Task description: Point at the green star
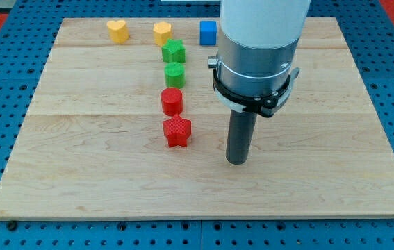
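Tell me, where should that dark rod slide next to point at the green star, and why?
Probably toward the view's upper left. My tip rests right of the red star, while the green star sits atop the column, above the green cylinder. Staying right of the column avoids bumping blocks.

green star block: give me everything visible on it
The green star is a small, chunky, matte block, plastic by the look, with blunt points and a flat top, lying flat on the wooden board near the view's top. It heads a column: the green cylinder sits just below it, the yellow block just above-left; contact with either is unclear. My tip is far off, lower right, not touching it.
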